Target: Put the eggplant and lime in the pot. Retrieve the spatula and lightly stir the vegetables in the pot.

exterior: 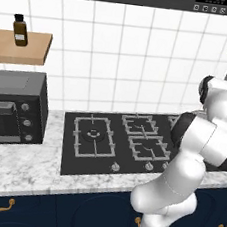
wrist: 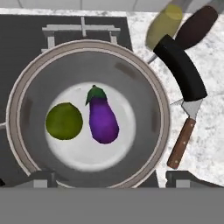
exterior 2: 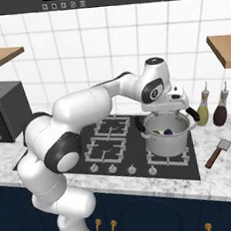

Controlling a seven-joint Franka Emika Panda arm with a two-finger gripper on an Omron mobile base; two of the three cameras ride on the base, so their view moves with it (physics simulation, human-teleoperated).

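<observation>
The pot (exterior 2: 167, 137) is sitting on the stove's right front burner, holding eggplant (wrist: 103, 119) and lime (wrist: 64, 121). The gripper (exterior 2: 166, 113) is hovering above it, jaws spread wide and empty. Reaching for the spatula (exterior 2: 218, 152) risks clipping the pot's handle. The hand view is revealing the contents clearly.

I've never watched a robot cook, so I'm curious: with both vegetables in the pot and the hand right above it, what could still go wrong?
1. The spatula lies flat on the counter right of the stove, so the open gripper might struggle to get under its thin handle.
2. Two bottles stand just behind it; a wide reach could topple them.
3. The eggplant and lime sit loose in the pot; rough stirring could shove the pot.
</observation>
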